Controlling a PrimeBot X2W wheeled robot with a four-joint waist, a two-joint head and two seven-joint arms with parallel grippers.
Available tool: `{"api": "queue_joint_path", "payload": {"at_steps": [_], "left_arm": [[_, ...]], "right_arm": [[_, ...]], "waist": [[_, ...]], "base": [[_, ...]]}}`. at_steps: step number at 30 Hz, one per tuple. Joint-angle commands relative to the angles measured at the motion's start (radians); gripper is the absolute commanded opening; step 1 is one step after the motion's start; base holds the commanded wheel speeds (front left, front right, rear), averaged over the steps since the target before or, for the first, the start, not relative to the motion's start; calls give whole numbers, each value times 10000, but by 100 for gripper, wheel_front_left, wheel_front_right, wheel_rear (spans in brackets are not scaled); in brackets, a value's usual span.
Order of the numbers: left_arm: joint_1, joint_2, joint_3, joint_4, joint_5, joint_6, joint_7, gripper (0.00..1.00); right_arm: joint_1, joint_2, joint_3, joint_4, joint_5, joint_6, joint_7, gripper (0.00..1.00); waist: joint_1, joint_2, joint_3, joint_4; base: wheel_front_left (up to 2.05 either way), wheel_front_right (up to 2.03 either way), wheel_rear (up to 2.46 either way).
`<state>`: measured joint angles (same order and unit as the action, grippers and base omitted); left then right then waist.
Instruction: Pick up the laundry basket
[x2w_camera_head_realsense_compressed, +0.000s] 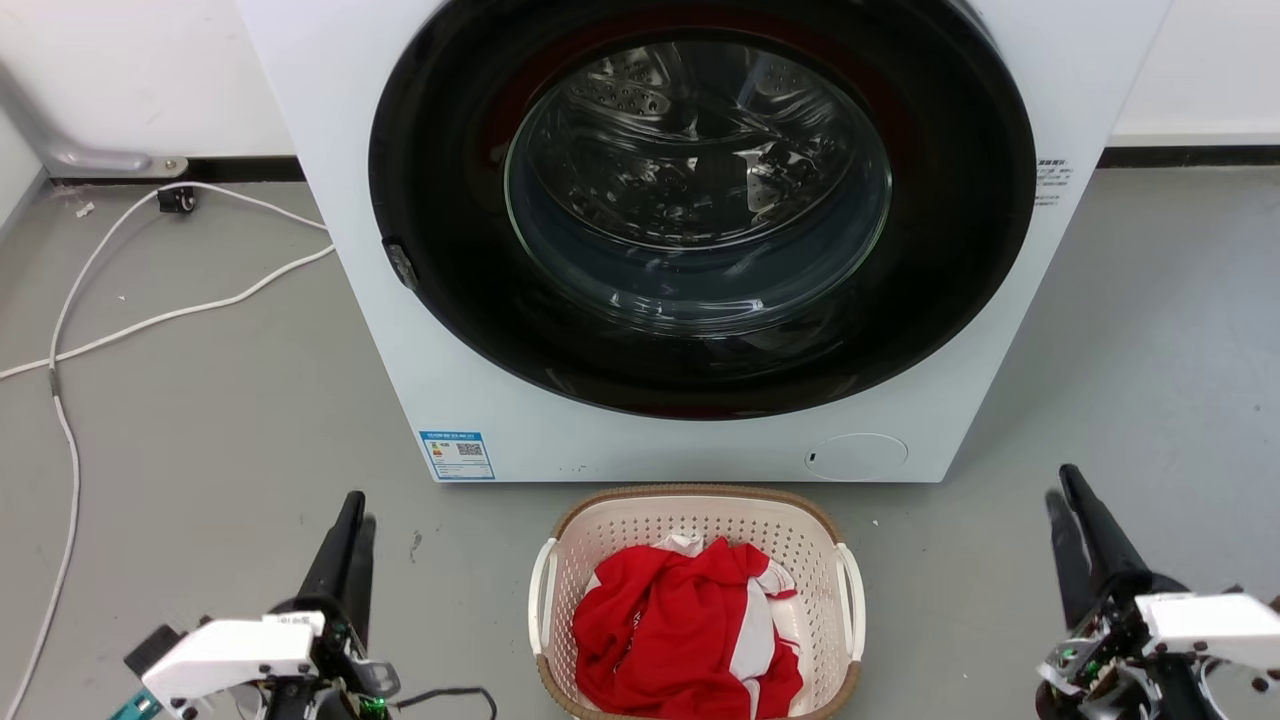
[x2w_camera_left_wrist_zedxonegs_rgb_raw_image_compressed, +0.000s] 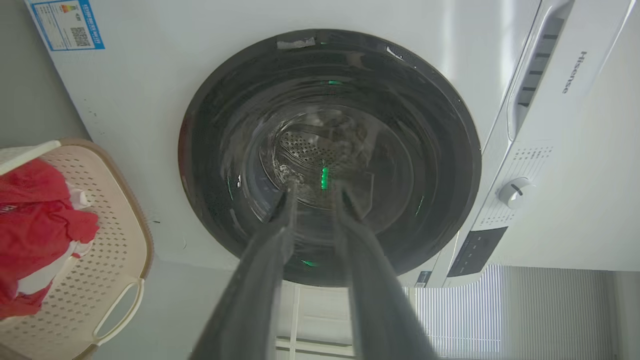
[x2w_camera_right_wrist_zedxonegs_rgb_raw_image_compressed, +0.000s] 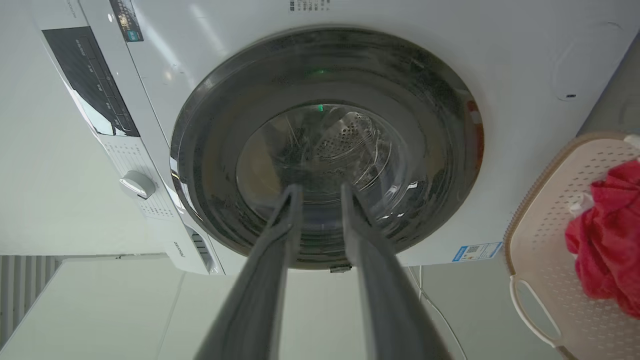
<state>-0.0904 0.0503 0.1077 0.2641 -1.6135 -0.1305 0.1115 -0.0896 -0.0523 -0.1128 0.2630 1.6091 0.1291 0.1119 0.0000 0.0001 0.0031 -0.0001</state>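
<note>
One cream perforated plastic laundry basket (x2w_camera_head_realsense_compressed: 640, 530), two white loop handles (x2w_camera_head_realsense_compressed: 540, 590), red-and-white cloth (x2w_camera_head_realsense_compressed: 670, 630) inside; left gripper (x2w_camera_head_realsense_compressed: 358, 508) and right gripper (x2w_camera_head_realsense_compressed: 1060, 483) slightly spread, empty.

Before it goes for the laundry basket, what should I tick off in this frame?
1. Left claw open and empty: ok.
2. Right claw open and empty: ok.
3. Laundry basket upright on the floor, between the claws: ok.
4. White handles free of the red garment: ok.
5. Claws at the handles: not ok; both stand apart from the basket.
6. Basket rim clear of the washer front: cannot tell.
</note>
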Motion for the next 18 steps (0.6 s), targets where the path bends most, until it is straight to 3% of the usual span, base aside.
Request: {"api": "queue_joint_path", "payload": {"at_steps": [1, 9, 18], "left_arm": [[-83, 15, -80, -125, 18, 0, -84, 100], [-122, 15, -576, -453, 598, 0, -603, 100], [-117, 15, -897, -903, 2513, -1, -1005, 100]], "right_arm": [[-60, -3, 51, -148, -12, 0, -68, 100], [13, -95, 485, -375, -665, 3, -603, 100], [14, -77, 579, -638, -2671, 5, -1004, 100]], "waist": [[0, -1, 2, 0], [0, -1, 8, 11], [0, -1, 13, 5]], "base": [[0, 0, 0], [0, 0, 0], [0, 0, 0]]}}
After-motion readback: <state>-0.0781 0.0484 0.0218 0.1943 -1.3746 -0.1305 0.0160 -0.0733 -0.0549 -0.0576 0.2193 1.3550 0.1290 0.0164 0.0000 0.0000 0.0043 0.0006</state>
